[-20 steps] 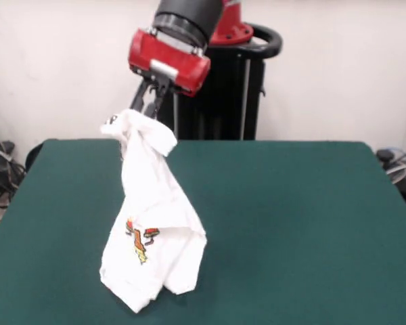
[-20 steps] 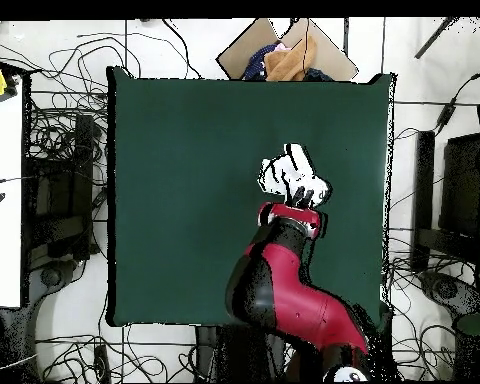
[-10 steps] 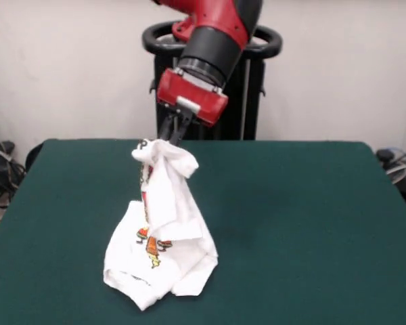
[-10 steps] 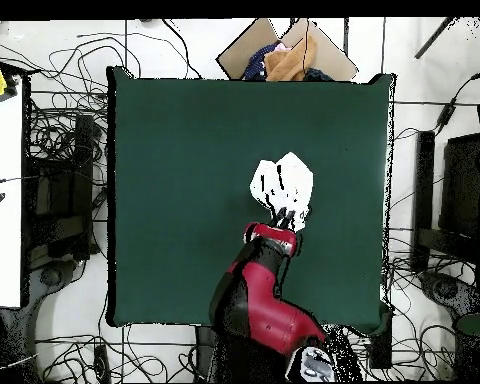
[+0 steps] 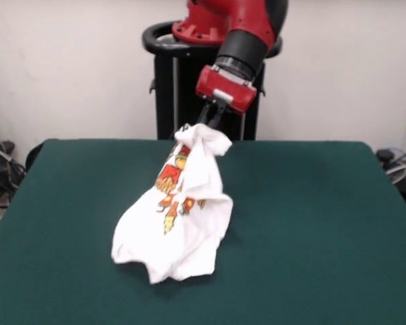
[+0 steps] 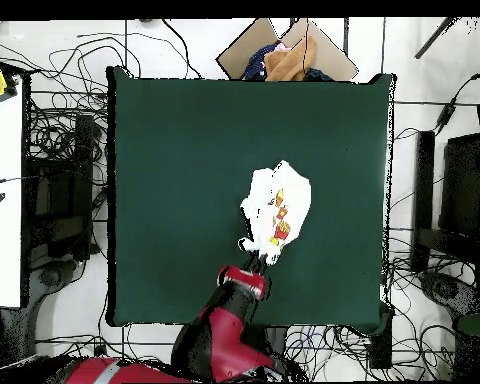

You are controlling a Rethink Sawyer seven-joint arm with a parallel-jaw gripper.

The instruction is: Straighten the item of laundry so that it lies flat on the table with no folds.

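The gripper (image 5: 208, 124) is clamped tight on a bunched corner of the shirt (image 5: 179, 217), fingers pinched together with white cloth wadded between them. That corner is lifted clear of the table (image 5: 311, 223), and from there the fabric drapes down on a slant toward the near left, its lower part spread in a crumpled heap on the green top. In the front view the red and orange print faces the camera, running down the hanging part of the cloth, with folds and creases all over it. The bottom edge bulges out left and curls under on the right. The arm (image 5: 240, 34) reaches down from above, its red wrist block tilted, with the thin black fingers poking out just under it.

From overhead, the shirt (image 6: 275, 212) sits right of the table's (image 6: 174, 150) centre, nearer the robot's edge than the far one. It looks like an uneven white patch, the print showing down its middle. The gripper (image 6: 256, 263) meets it at the bottom tip, and the arm (image 6: 224, 330) stretches back over the table edge. Plenty of green lies on every side of the shirt.
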